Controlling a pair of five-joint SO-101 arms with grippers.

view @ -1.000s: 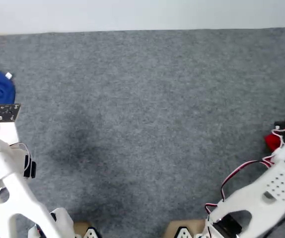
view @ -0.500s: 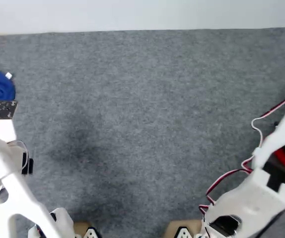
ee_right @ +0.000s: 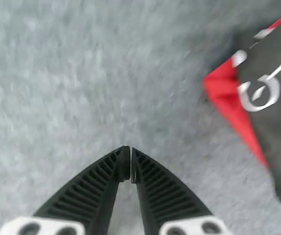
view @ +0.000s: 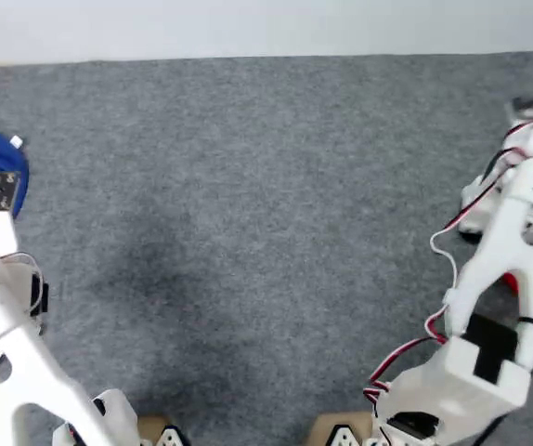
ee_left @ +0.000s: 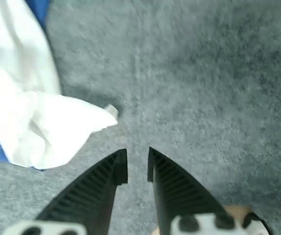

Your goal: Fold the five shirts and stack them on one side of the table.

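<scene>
Grey surface (view: 266, 186): we see white shirt (ee_left: 28, 112) and red shirt (ee_right: 224, 95), seemingly unfolded; left jaws parted, right jaws clenched empty.

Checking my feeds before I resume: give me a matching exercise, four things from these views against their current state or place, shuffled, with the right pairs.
Things:
1. left end effector
2. right end effector
3. white shirt
4. red and dark shirt

States or places:
A. lies crumpled on the blue shirt
B. jaws shut, empty, over the grey mat
C. on the mat close to the right end effector
D. jaws slightly apart, empty

Pairs: 1-D, 2-B, 3-A, 4-C.
</scene>
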